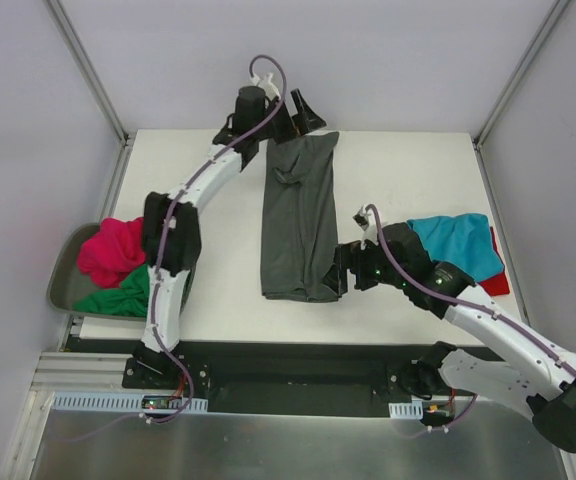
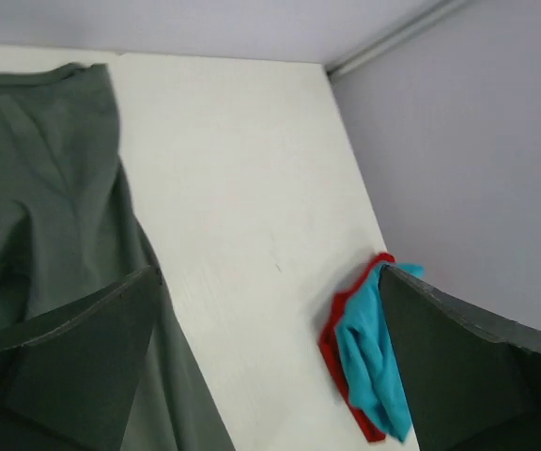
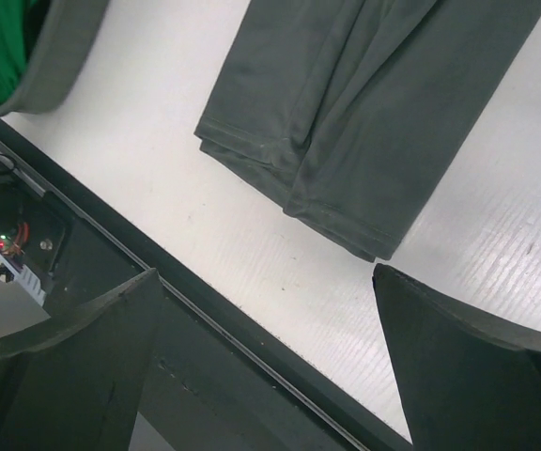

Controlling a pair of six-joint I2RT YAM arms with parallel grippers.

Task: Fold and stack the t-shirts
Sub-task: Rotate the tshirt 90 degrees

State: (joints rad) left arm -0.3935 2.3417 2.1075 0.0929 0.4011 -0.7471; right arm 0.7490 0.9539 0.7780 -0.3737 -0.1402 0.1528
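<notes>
One dark grey t-shirt [image 1: 299, 215], narrow, creased

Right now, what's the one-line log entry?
dark grey shirt: folded lengthwise | left hand: open, collar end | right hand: open, hem end

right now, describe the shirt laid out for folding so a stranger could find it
Start at the white table; down its middle lies a long narrow strip, the dark grey t-shirt. It alone is spread flat: the teal shirt sits at the right edge, the pink shirt and green shirt bunched in the tray at left.
</notes>
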